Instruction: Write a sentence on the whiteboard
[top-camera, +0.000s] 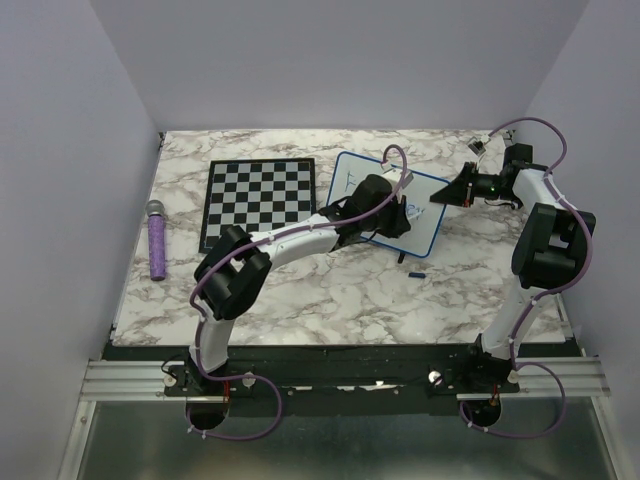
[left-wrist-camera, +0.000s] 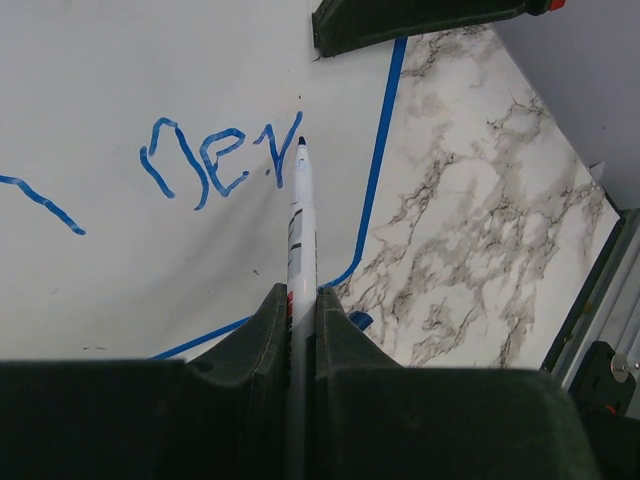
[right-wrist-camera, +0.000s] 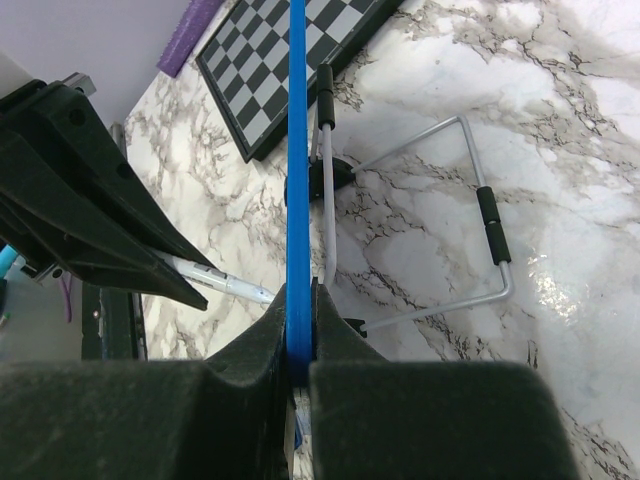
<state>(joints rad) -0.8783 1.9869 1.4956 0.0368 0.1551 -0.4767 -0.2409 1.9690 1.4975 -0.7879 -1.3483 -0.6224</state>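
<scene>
A: Closest to the lens, dark fingers of the left gripper (left-wrist-camera: 300, 300), pinched tight on a white marker (left-wrist-camera: 300, 205).

B: And the tip?

A: Dark, pointing away, right at the top of the last blue stroke on the whiteboard (left-wrist-camera: 120, 70).

B: Readable, the sentence (left-wrist-camera: 215, 165)?

A: Only in part. Blue handwriting, "nev" in the left wrist view, plus one loose stroke further left. From above, mostly hidden under the left arm.

B: Where exactly, that whiteboard?

A: On the marble table (top-camera: 350, 295), toward the back, just right of a chessboard (top-camera: 258, 200). Blue frame, rounded corners. Propped up on a wire stand (right-wrist-camera: 470, 200) with black feet.

B: Right gripper (right-wrist-camera: 300, 305)?

A: Closed narrow on the board's blue frame at its right edge, seen edge-on from the right wrist.

B: Anything else on the table?

A: Small blue cap (top-camera: 417, 273) just in front of the board. Purple stick (top-camera: 158, 242) with a grey end, far left, well apart from everything else.
</scene>
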